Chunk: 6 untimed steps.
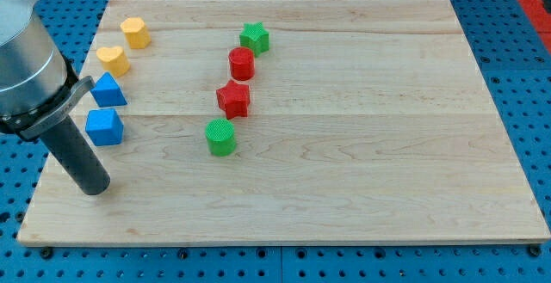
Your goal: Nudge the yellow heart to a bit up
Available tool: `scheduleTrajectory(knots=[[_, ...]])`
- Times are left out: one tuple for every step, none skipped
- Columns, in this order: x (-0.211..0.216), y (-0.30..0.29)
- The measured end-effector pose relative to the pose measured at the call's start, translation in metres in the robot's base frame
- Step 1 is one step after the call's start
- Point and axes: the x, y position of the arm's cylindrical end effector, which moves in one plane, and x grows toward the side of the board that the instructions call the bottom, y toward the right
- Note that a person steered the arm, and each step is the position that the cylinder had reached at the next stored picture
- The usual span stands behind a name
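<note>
Your counter [344, 145] is a pale wooden board made of glued planks, with the grain running left to right and rounded corners. It sits on a blue perforated sheet [516, 51] dotted with regular holes; a strip of red shows at the view's top right corner.

The yellow heart [113, 59] is a small glossy block near the board's left edge. At its 1 o'clock, just apart, stands a yellow hexagon block [135, 32]. At its 6 o'clock, close by, is a blue triangle block [108, 89], and below that a blue cube [105, 126].

Toward the middle, a slanting line of four blocks: a green star [254, 37] at the top, then a red cylinder [242, 63], a red star [233, 99] and a green cylinder [221, 137] with a ribbed top.

Your tool is a plain dark matte rod hanging from a grey cylindrical housing; it has no jaws, so it neither opens nor holds anything. My tip [95, 188] rests on the board at roughly 6 o'clock from the blue cube, near it but not touching, and well apart from the yellow heart.
</note>
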Motion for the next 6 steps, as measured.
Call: scheduleTrajectory(knots=[[0.000,0.000],[0.001,0.000],[0.001,0.000],[0.007,0.002],[0.016,-0.017],[0.005,-0.032]])
